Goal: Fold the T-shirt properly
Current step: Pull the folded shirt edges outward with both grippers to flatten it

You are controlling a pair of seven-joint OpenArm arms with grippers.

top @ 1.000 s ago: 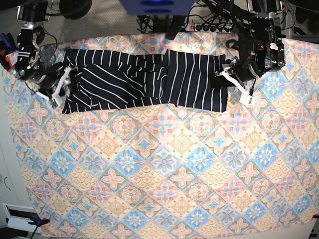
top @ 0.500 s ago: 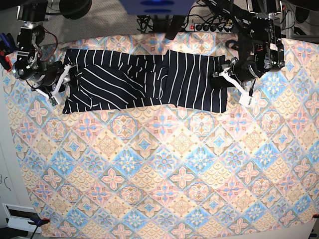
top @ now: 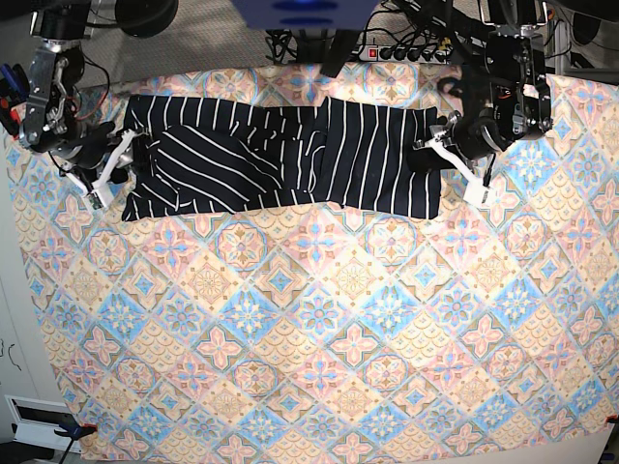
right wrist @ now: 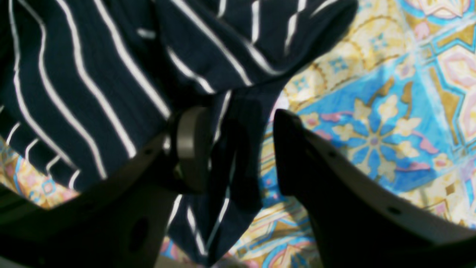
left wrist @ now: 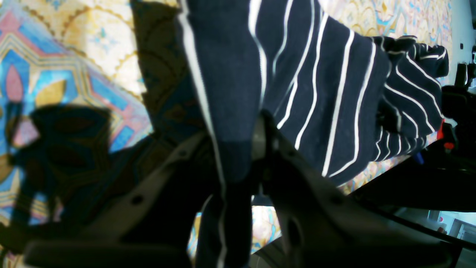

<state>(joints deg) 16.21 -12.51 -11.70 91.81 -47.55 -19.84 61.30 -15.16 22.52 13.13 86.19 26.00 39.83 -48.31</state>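
Patterned tablecloth point(top: 319, 338) over the surface, with striped T-shirt point(top: 280, 155) stretched along its far edge, left hand point(left wrist: 238, 149) clamped on one end of the fabric, right hand point(right wrist: 238, 149) parted around a fold at the other end, not pinching it.

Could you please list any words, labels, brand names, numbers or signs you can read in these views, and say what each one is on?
None can be read.
Dark navy white-striped fabric T-shirt: stripes only, no print or tag showing.
Pastel floral-tile patterned tablecloth: pattern only.
White power strip beyond the far edge: any markings too small.
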